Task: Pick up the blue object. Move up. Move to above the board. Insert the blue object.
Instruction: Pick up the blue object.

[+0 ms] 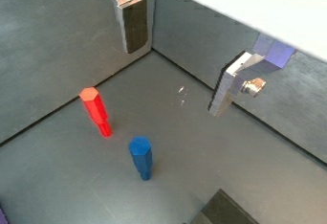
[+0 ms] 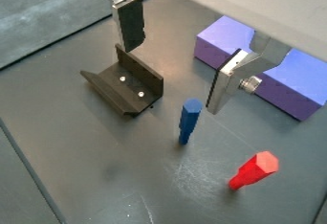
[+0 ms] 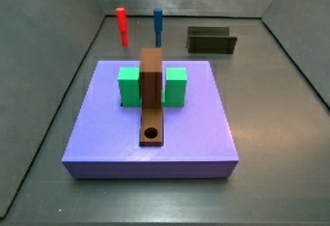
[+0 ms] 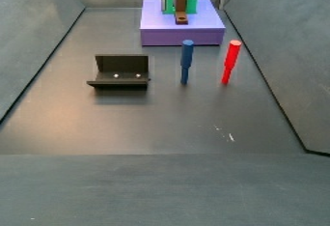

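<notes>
**Blue peg stands free as open gripper waits above**

The blue peg (image 4: 187, 61) stands upright on the grey floor (image 4: 142, 124) just left of the red peg (image 4: 231, 62), with the fixture (image 4: 120, 72) further left, in a side view. Beyond them the brown board (image 3: 152, 109), standing between the two green blocks (image 3: 175, 87) on the purple slab (image 3: 96, 124), shows its hole, ready for insertion. The gripper (image 2: 179, 56) hovers overhead, jaws spread and empty, seemingly before the pickup.

The jaws are showing in both wrist views as two flat silver finger plates (image 1: 230, 82) (image 2: 230, 79), standing wide apart over the grey floor. One is wearing a dark rectangular pad (image 1: 134, 27) (image 2: 129, 25); the other is carrying a small round silvery screw (image 1: 254, 85) (image 2: 251, 82) on its side.
</notes>
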Available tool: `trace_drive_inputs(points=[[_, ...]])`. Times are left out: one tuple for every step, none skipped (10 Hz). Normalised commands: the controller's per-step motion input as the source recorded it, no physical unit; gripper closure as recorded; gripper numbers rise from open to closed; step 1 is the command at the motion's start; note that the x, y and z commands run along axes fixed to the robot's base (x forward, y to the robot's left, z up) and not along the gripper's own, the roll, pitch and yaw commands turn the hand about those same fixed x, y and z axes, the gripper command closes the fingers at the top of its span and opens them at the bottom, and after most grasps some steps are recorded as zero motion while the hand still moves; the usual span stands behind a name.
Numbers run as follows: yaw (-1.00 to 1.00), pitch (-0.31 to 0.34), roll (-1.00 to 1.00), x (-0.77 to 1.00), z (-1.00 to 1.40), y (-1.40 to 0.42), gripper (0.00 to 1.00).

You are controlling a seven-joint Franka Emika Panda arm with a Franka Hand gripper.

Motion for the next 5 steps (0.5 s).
trace_drive_inputs(points=[[0.0,0.0,0.0,0.0,0.0,-0.03,0.0],[0.0,-0.004,-0.05,0.0,-0.05,0.0,0.0],[0.0,-0.037,-0.06,0.0,-0.06,0.0,0.0],[0.0,-0.05,-0.08,0.0,-0.08,-0.02,0.0],[0.03,-0.046,-0.08,0.0,-0.1,-0.07,0.0]])
